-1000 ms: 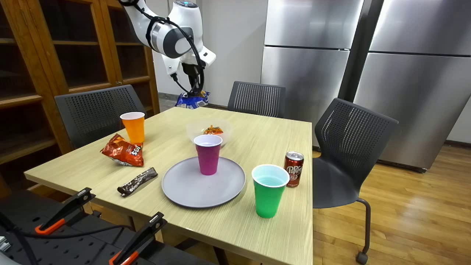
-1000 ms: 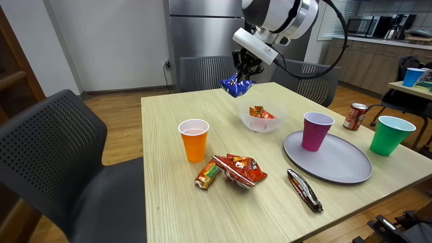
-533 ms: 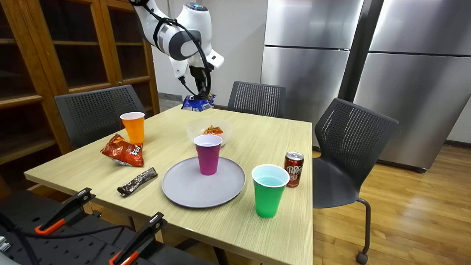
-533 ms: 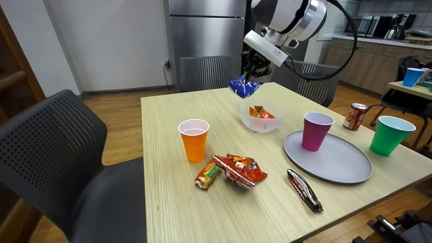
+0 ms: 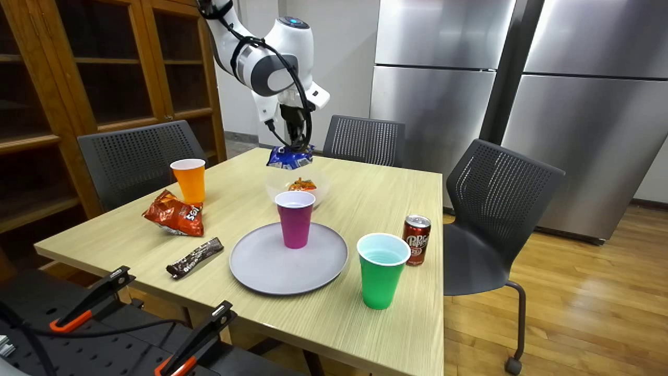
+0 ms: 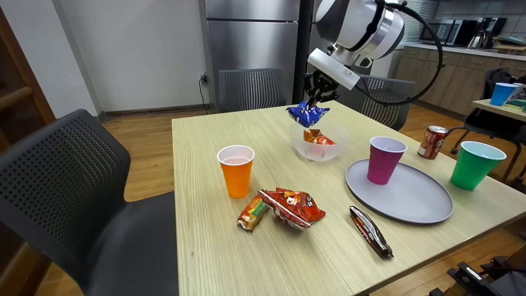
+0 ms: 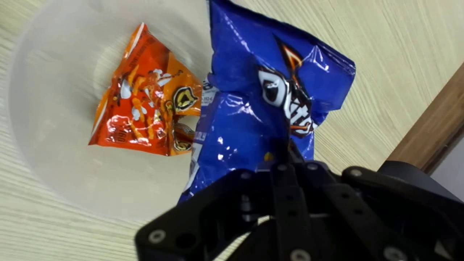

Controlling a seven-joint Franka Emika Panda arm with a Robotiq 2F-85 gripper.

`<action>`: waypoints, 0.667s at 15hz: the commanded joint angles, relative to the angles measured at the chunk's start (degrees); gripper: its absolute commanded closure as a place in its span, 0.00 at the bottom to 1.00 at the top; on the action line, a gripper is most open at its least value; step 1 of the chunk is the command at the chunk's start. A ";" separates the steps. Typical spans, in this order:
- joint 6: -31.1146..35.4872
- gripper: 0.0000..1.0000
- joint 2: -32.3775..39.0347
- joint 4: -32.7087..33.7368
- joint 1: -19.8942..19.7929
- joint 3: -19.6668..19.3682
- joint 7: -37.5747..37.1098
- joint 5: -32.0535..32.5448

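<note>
Wrist view: the gripper (image 7: 290,159) pinches the blue bag (image 7: 250,94), held above the table (image 7: 384,72) and overlapping one edge of the bowl (image 7: 54,163) (an orange bag (image 7: 145,105) lies inside), with the bowl's middle left of the blue bag here.

Mid-frame in the wrist view, the blue chip bag (image 7: 246,119) is crinkled, glossy film; the gripper (image 7: 290,154) below it looks matt, its pin heads (image 7: 157,236) metallic. The bowl (image 7: 50,156) at left seems frosted plastic. In an exterior view I see brushed-metal fridges (image 5: 589,146) upper right, and lower centre a smooth matt plate (image 5: 266,266) on the wood-grained table (image 5: 381,198).
</note>
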State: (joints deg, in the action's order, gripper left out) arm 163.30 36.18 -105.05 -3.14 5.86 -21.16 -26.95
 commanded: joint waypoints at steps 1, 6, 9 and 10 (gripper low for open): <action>-2.47 1.00 2.07 1.75 -0.13 -0.45 0.87 0.50; -4.26 1.00 4.76 3.36 0.28 -1.14 0.49 1.58; -5.22 1.00 5.76 4.75 0.40 -1.30 0.36 1.87; -5.52 1.00 5.95 5.12 0.41 -1.31 0.33 1.89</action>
State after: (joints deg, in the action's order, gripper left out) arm 160.73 41.07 -102.76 -3.07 5.08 -21.14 -25.86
